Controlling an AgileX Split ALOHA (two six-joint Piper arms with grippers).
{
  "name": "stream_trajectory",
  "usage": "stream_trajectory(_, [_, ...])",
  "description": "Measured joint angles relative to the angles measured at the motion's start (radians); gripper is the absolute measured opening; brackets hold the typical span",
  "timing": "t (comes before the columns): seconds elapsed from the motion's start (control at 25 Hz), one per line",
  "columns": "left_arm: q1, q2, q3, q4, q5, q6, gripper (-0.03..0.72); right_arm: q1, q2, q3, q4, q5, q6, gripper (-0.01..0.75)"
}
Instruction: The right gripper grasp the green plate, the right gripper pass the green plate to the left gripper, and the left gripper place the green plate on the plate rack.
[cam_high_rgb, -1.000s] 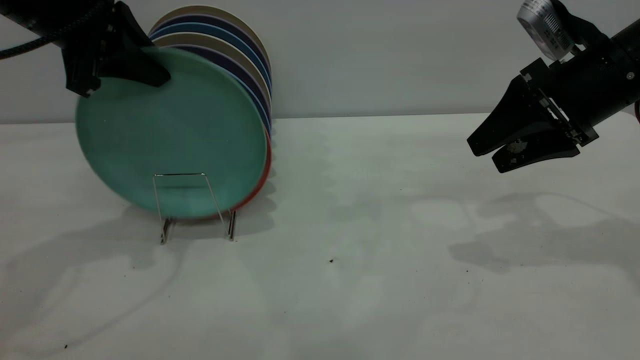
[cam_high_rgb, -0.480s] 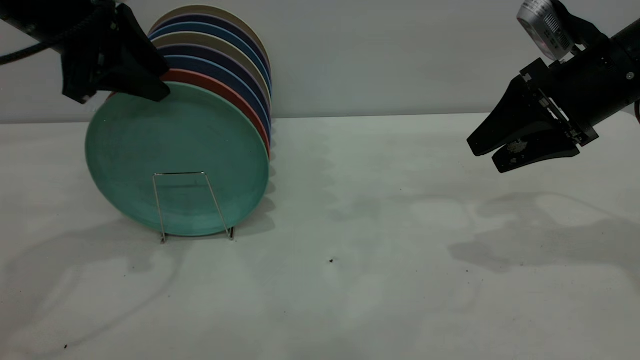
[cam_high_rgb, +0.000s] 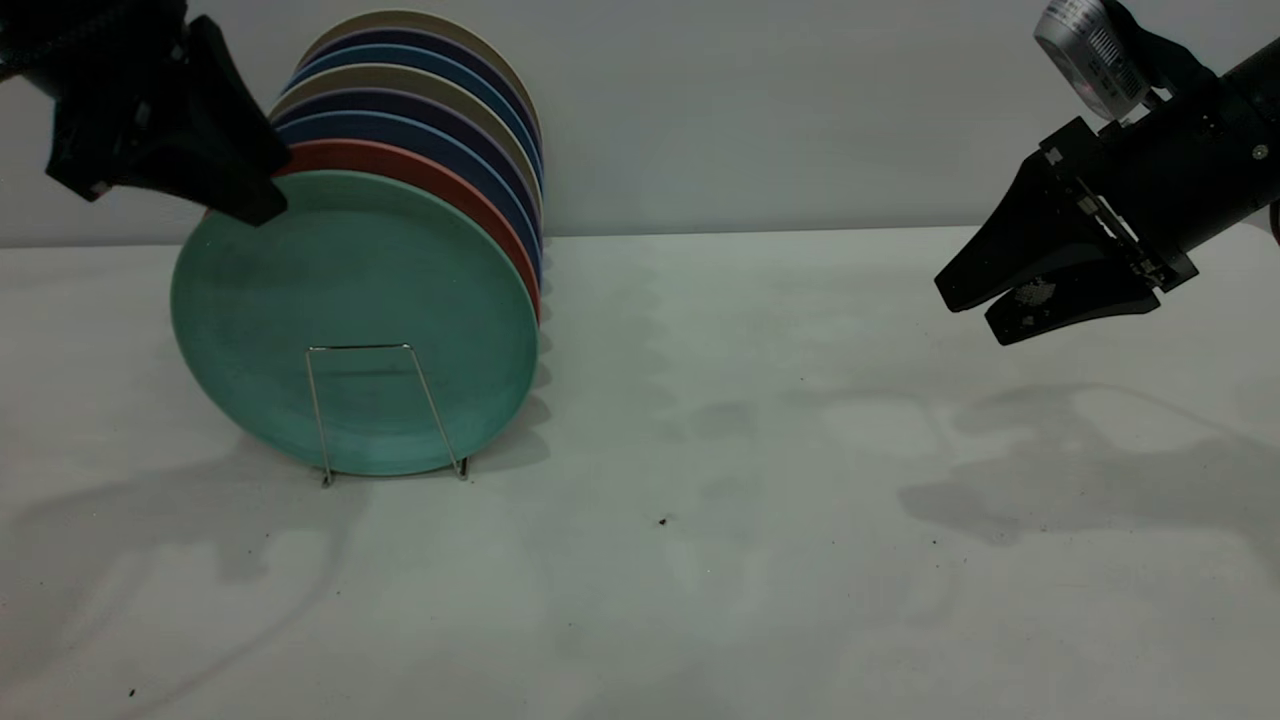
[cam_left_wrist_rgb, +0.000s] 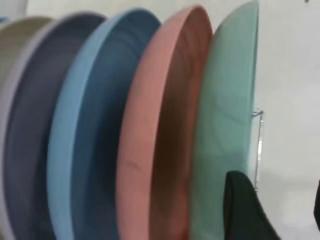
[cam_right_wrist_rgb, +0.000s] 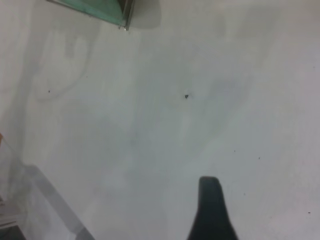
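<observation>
At the far left, the left gripper (cam_high_rgb: 262, 195) is seen high up by the top edge of the green plate (cam_high_rgb: 350, 320), with its fingers parted and nothing held between them. The green plate is stood on its edge in the plate rack (cam_high_rgb: 385, 410), at the front of a row of plates, with the salmon-pink plate (cam_high_rgb: 440, 180) just behind it and dark blue plates (cam_high_rgb: 440, 140) behind that. Far to the right, the right gripper (cam_high_rgb: 965, 310) is held in the air above the white table (cam_high_rgb: 750, 500), with its fingers a little apart and empty.
</observation>
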Motion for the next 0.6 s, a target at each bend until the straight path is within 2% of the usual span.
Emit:
stream_trajectory(0.08, [0.000, -0.019, 0.000, 0.001, -0.001, -0.105, 0.379, 0.000, 0.000, 0.000, 0.000, -0.004, 0.000, 0.574])
stream_trajectory(0.2, [0.000, -0.066, 0.000, 0.011, -0.020, -0.365, 0.379, 0.000, 0.000, 0.000, -0.005, -0.014, 0.015, 0.574])
stream_trajectory(0.28, [0.006, -0.097, 0.000, 0.015, -0.044, -0.665, 0.379, 0.001, 0.000, 0.000, -0.039, -0.025, 0.041, 0.574])
stream_trajectory(0.44, [0.049, -0.155, 0.000, 0.074, -0.049, -1.152, 0.379, 0.020, -0.033, 0.000, -0.216, -0.082, 0.162, 0.574])
stream_trajectory(0.52, [0.057, -0.175, 0.000, 0.153, -0.023, -1.269, 0.381, 0.048, -0.070, 0.000, -0.332, -0.109, 0.245, 0.574])
stream_trajectory(0.6, [0.057, -0.194, 0.000, 0.220, 0.006, -1.314, 0.395, 0.085, -0.116, 0.000, -0.466, -0.120, 0.351, 0.574])
